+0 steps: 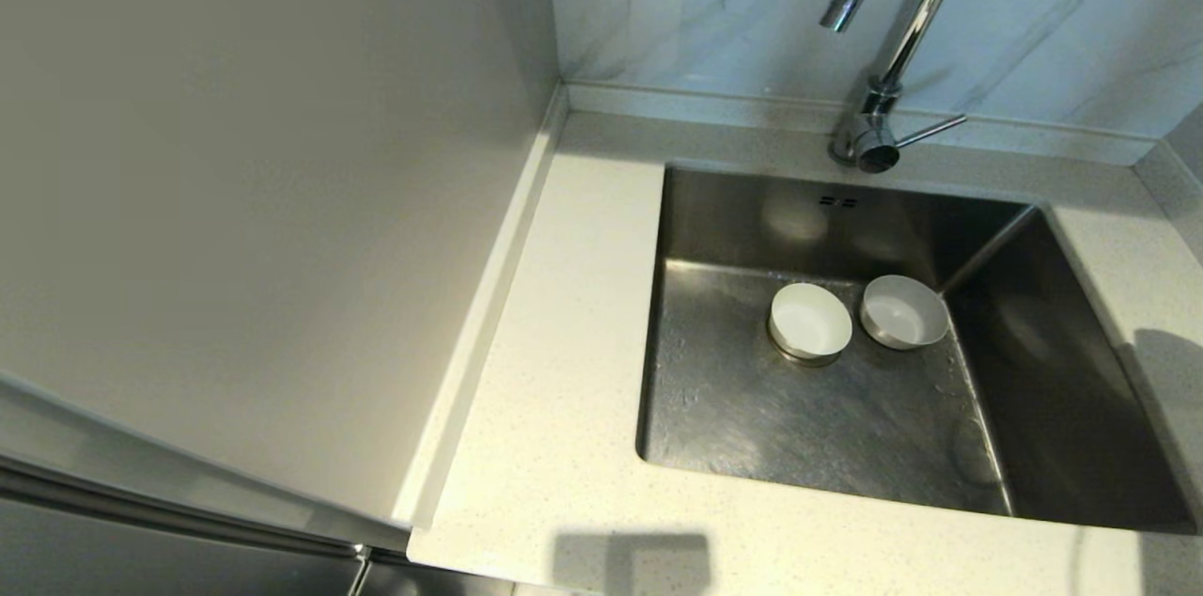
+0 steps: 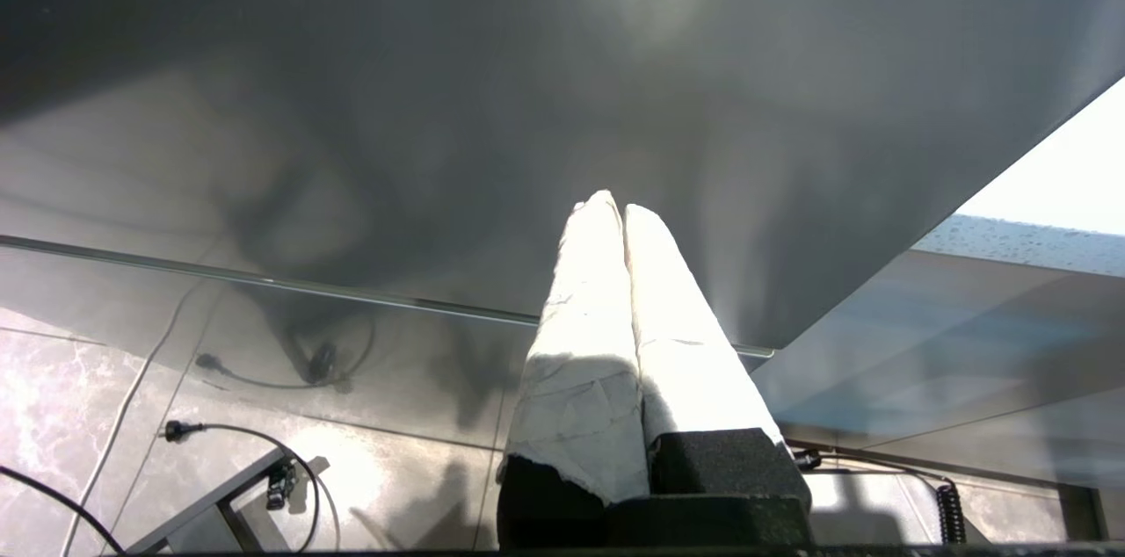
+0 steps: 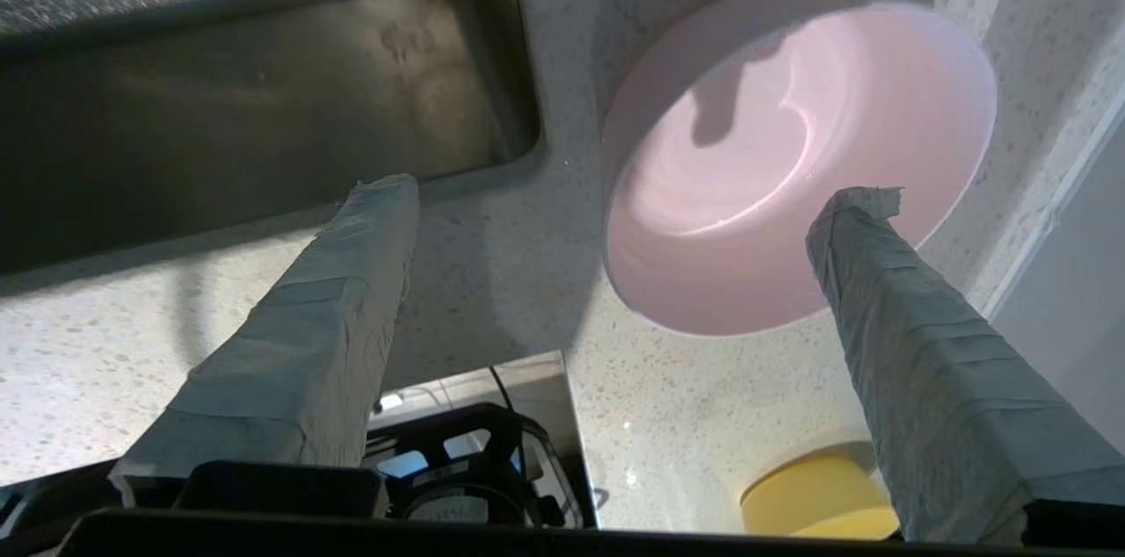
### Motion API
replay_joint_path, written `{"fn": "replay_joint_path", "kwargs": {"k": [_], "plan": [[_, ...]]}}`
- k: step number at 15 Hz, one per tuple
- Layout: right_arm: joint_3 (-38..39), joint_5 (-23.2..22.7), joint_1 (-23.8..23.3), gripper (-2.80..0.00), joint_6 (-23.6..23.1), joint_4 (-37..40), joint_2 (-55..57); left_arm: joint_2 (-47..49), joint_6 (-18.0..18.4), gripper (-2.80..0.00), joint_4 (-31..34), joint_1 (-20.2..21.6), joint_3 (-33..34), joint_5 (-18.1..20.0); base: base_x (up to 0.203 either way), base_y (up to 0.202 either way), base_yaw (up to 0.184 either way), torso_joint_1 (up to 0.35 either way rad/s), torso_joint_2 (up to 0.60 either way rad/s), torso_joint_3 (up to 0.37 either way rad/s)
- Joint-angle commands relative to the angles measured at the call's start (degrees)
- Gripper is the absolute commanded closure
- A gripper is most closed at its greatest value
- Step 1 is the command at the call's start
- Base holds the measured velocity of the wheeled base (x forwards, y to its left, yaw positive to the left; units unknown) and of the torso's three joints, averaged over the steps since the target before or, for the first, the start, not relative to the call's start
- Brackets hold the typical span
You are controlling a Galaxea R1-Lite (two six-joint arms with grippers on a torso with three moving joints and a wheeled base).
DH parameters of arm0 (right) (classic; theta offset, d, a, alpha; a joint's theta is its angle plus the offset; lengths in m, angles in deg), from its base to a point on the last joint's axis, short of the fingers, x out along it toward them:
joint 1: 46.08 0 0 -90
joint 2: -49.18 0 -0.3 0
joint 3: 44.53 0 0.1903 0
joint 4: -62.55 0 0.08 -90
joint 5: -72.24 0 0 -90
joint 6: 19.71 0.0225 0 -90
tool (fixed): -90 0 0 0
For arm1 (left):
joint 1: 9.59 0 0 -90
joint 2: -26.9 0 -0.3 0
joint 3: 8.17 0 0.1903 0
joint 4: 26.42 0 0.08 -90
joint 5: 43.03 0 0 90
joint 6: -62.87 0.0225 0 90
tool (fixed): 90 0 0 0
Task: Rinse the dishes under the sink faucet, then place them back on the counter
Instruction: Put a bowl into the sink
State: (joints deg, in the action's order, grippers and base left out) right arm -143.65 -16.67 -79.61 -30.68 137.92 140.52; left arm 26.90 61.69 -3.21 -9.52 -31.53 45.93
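Note:
Two dishes rest on the floor of the steel sink [image 1: 752, 427]: a white bowl [image 1: 810, 321] on top of the drain strainer and a light grey bowl [image 1: 904, 310] just to its right. The chrome faucet [image 1: 893, 41] arches over the back of the sink with no water showing. Only the right wrist view shows the pale pink bowl [image 3: 791, 162], upright on the speckled counter [image 3: 703, 399]. My right gripper [image 3: 621, 192] hangs open above it, one fingertip [image 3: 857, 219] over the bowl's inside and the other over bare counter. Beside the cabinet, away from the sink, my left gripper [image 2: 613, 210] is shut and empty.
A yellow round object [image 3: 817, 500] sits on the counter near the pink bowl, close to the counter's front edge. A corner of the sink [image 3: 264, 100] lies beside the bowl. A tall pale cabinet side [image 1: 263, 201] walls off the counter [image 1: 554, 370] on the left.

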Motion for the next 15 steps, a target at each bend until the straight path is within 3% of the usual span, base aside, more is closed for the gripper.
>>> {"fn": "replay_joint_path", "kwargs": {"k": [1,15], "plan": [[1.52,0.44,-0.22,-2.80,-0.10,0.29,-0.16,-0.18,-0.05,0.00,-0.02,0.01,0.00,-0.02,0.000,0.000,0.000,0.000,0.00,0.000],[2.63,2.25,-3.48,-2.80,1.69,-0.24,9.05,-0.18,-0.05,0.00,-0.02,0.01,0.00,-0.02,0.000,0.000,0.000,0.000,0.00,0.000]]}}
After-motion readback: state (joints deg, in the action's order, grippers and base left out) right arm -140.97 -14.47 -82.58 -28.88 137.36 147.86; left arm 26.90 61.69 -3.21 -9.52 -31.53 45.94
